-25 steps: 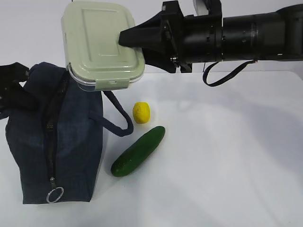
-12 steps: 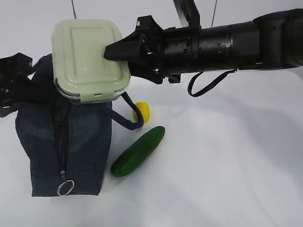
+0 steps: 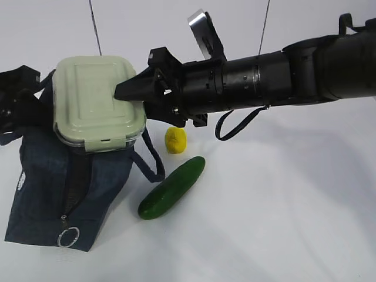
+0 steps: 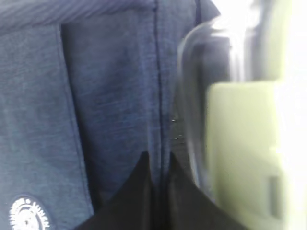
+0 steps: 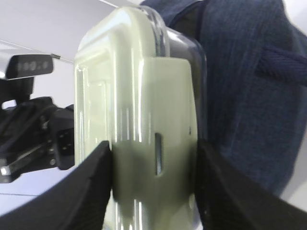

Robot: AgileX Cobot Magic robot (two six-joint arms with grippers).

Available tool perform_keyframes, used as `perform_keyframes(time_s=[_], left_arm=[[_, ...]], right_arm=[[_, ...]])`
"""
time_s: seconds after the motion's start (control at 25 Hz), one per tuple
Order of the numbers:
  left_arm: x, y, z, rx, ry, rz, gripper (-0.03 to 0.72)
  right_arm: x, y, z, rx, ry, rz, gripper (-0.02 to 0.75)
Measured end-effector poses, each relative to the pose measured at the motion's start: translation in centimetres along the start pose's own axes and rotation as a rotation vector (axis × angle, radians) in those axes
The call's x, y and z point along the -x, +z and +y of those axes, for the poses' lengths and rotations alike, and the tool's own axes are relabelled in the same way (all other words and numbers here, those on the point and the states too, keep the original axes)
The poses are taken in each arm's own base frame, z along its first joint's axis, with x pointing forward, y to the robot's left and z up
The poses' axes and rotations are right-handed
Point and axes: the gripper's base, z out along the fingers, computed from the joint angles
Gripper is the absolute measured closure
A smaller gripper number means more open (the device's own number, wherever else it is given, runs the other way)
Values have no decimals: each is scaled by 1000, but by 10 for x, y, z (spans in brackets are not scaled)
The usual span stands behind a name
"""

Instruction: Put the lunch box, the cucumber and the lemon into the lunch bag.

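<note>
Exterior view: looking down at a slant across the table. Left wrist: pressed close against the bag, box blurred at right. Right wrist: tight on the box edge, bag behind. Box and bag shared by all three.

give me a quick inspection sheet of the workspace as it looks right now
surface: white table, bare apart from the job's things
lunch box: lunch box held in the air over the bag, green lid facing the exterior camera
lunch bag: navy lunch bag on the left, leaning; whether its top is open cannot be told
lemon: lemon on the table right of the bag
cucumber: cucumber lying slantwise in front of the lemon, apart from it
clutter: nothing seen
tools: right tool shut on the lunch box; left tool pinching bag fabric
cables: black loop hanging under the right arm; two thin lines rising behind
surroundings: plain white wall
</note>
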Motion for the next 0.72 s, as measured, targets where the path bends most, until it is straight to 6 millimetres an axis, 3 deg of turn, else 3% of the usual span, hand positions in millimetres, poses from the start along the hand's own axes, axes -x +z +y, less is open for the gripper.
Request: perform_keyframes(time_s=[0.44,0.72], left_arm=[[1,-1,-3,-27,-7,-17,687],[3,-1,-7,-74,-4,-39,687]], right_arm=[[3,2,-15,-102,0,-45,362],[-3,14,-39,-135,45,-13,363]])
